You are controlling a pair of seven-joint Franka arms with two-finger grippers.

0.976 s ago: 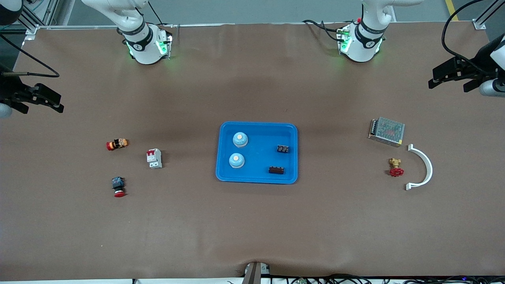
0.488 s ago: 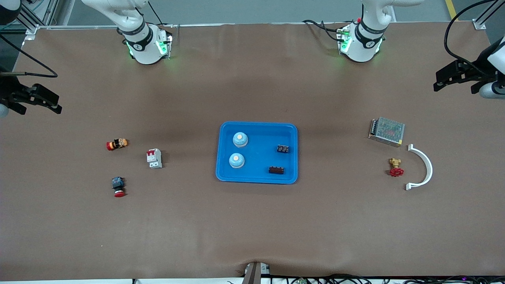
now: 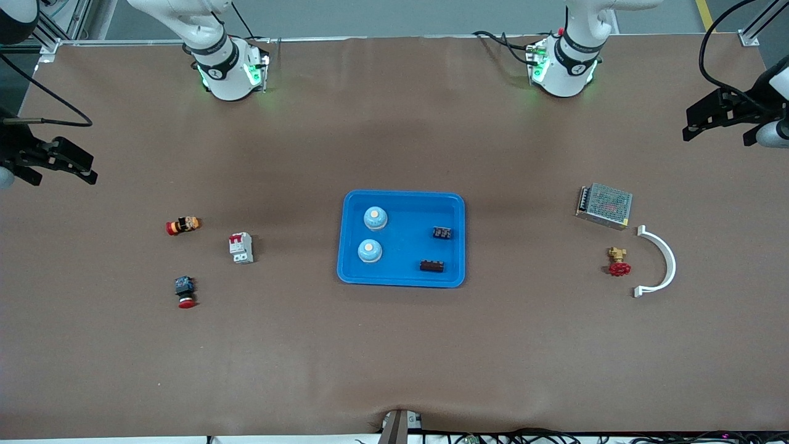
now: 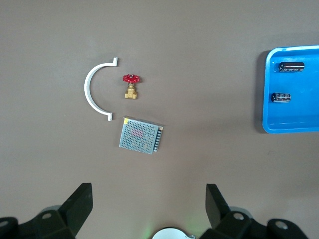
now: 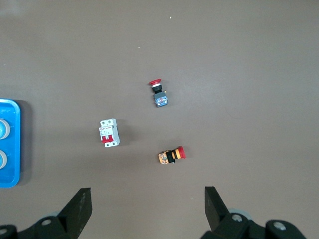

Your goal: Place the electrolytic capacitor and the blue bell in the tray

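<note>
The bright-blue tray (image 3: 400, 195) lies mid-table. In it are two blue bells (image 3: 375, 217) (image 3: 369, 250) at the right arm's end, and two black electrolytic capacitors (image 3: 442, 233) (image 3: 432, 266) at the left arm's end. My left gripper (image 3: 718, 137) is open and empty, high over the table's edge at the left arm's end. Its wrist view (image 4: 148, 199) shows the tray's rim (image 4: 265, 89) and both capacitors (image 4: 291, 66) (image 4: 281, 97). My right gripper (image 3: 61, 180) is open and empty over the right arm's end. Its wrist view (image 5: 147, 199) shows the tray's corner (image 5: 12, 144).
A metal mesh box (image 3: 605, 205), a red-handled brass valve (image 3: 617, 261) and a white curved bracket (image 3: 661, 262) lie toward the left arm's end. A white-and-red breaker (image 3: 241, 248), an orange-and-red button (image 3: 183, 226) and a blue-and-red button (image 3: 185, 291) lie toward the right arm's end.
The left gripper has drifted outward toward the left arm's end of the table. The right gripper has shifted slightly. The objects have not moved.
</note>
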